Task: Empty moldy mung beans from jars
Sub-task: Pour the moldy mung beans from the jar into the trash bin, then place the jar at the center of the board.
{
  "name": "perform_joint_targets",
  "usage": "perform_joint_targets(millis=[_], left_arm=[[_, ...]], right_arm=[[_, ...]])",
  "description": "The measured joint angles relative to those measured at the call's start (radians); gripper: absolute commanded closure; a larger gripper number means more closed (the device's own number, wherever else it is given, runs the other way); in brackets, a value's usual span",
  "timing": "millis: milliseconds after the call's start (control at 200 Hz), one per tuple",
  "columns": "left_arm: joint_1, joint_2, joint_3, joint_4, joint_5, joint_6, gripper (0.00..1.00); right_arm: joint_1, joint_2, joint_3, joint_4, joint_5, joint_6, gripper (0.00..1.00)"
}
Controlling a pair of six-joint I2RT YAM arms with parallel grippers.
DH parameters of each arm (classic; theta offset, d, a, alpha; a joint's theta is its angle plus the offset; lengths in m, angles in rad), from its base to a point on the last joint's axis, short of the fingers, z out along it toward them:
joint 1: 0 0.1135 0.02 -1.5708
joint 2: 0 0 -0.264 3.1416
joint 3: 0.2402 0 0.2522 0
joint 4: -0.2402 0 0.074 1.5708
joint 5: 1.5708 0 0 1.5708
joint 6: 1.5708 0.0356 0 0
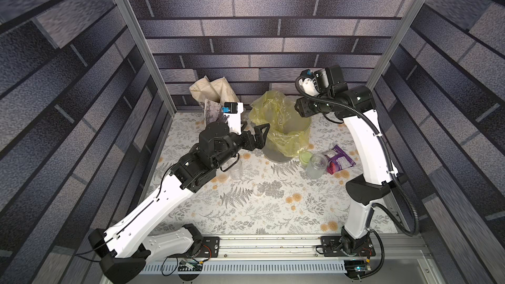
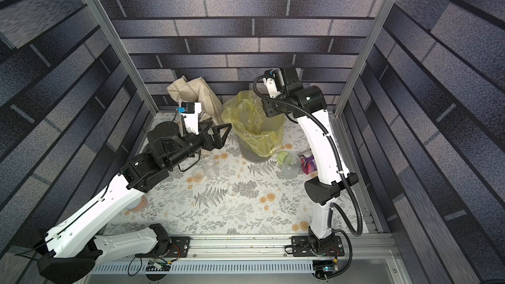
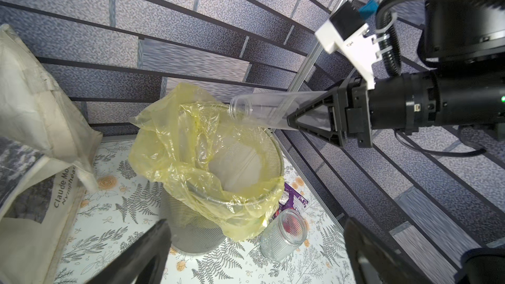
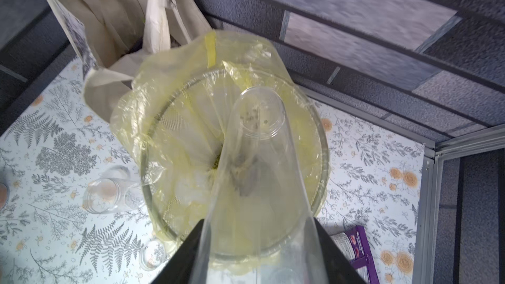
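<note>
Looking through the right wrist camera, I see the right gripper clamped on a slim clear jar, tipped mouth-down over the grey bucket lined with a yellow bag. A small dark green patch of mung beans lies deep in the bag, and a few specks cling inside the jar. I cannot make that jar out in either top view. The left wrist camera gives me its side, with the mouth just above the bag's edge. My left gripper stands wide open and empty beside the bucket. In both top views a second slim jar stands open-mouthed near the left arm, and the wide ribbed jar stands beside its green lid on the bucket's other side.
</note>
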Motion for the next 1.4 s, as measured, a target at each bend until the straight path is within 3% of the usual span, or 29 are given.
perform_joint_targets(millis=[356,651,1012,1192,1403], left_arm=[[-0.008,0.000,0.000,-0.021,-0.023,0.004,0.00],[-0.077,0.036,0.126,-0.074,-0.023,0.039,0.00],[-0.163,0.065,0.153,-0.135,-0.135,0.057,0.00],[-0.257,0.099,0.174,-0.139,-0.182,0.068,0.00],[-0.340,0.066,0.023,0.077,-0.177,-0.015,0.00]], right_arm=[[-0.021,-0.093,-0.265,0.129,-0.065,0.015,0.69],[-0.021,-0.116,-0.269,0.189,-0.100,0.026,0.69],[-0.021,-0.381,-0.454,0.293,-0.161,0.057,0.69],[-0.021,-0.580,-0.732,0.441,-0.257,0.107,0.68],[-0.021,-0.890,-1.121,0.691,-0.399,0.193,0.68]])
